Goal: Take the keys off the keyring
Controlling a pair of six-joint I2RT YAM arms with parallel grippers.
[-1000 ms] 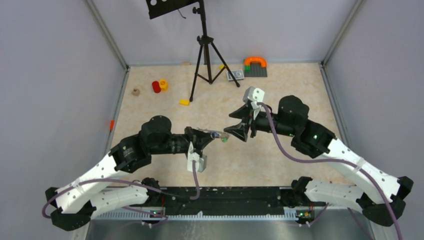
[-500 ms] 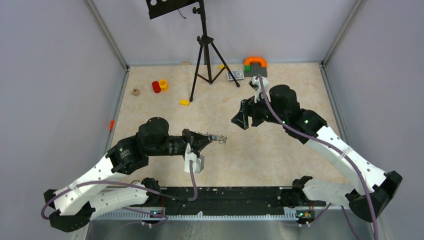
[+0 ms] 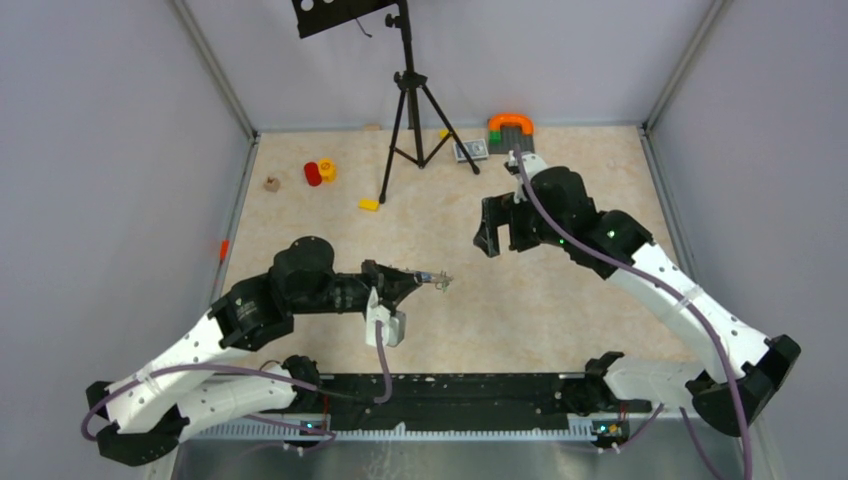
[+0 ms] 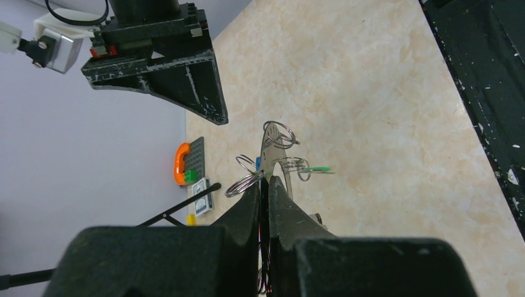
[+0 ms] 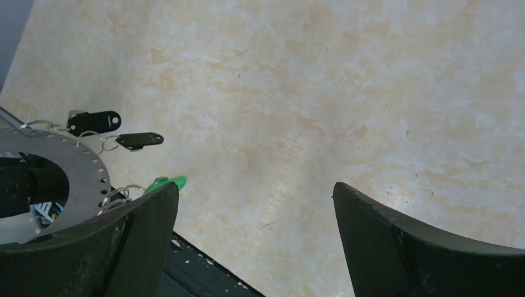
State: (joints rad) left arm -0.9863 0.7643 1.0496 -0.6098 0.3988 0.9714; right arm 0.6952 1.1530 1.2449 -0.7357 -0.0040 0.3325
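My left gripper [image 3: 418, 279] is shut on the edge of the keyring [image 3: 437, 280] and holds it above the table. In the left wrist view the gripper [image 4: 265, 180] pinches the ring [image 4: 270, 151], which shows edge-on, with small wire rings, a green tag [image 4: 319, 169] and a blue tag [image 4: 256, 162] hanging from it. In the right wrist view the flat grey keyring [image 5: 77, 167] shows at the left, with two black-headed keys [image 5: 93, 122] and the green tag [image 5: 166, 183]. My right gripper [image 3: 490, 237] is open and empty, up and to the right of the ring, also shown in its own wrist view [image 5: 257, 210].
A black tripod [image 3: 405, 100] stands at the back. Near it are a yellow block [image 3: 369, 205], red and yellow pieces [image 3: 320, 172], a small tan piece [image 3: 271, 184], a card box [image 3: 472, 150] and an orange and grey brick set [image 3: 510, 130]. Grey walls enclose the table.
My right gripper was at the keyring a second ago and has drawn back, away and to the right, empty. My left gripper has shifted slightly left with the ring.
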